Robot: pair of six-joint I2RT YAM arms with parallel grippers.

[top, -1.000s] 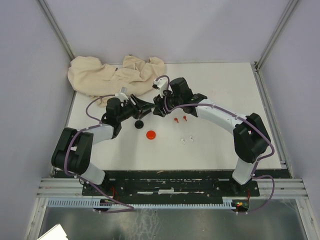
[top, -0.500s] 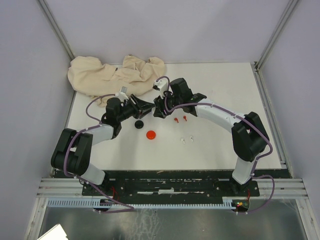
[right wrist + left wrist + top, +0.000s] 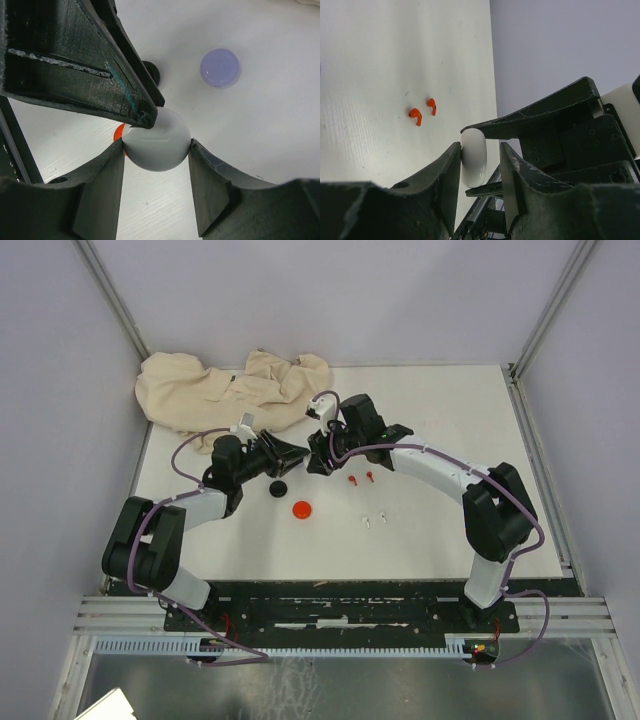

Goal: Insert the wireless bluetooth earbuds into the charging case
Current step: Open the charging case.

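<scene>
At mid-table, left gripper (image 3: 480, 150) brackets the white charging case (image 3: 156, 141), one finger touching it, the other just clear. Right gripper (image 3: 316, 460) clamps the case. Further right, red earbuds (image 3: 360, 479) and white earbuds (image 3: 374, 520) lie loose on the table (image 3: 450, 410).

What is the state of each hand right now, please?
Left hand: open, straddling the white charging case with a gap on one side.
Right hand: closed on the white charging case.
</scene>
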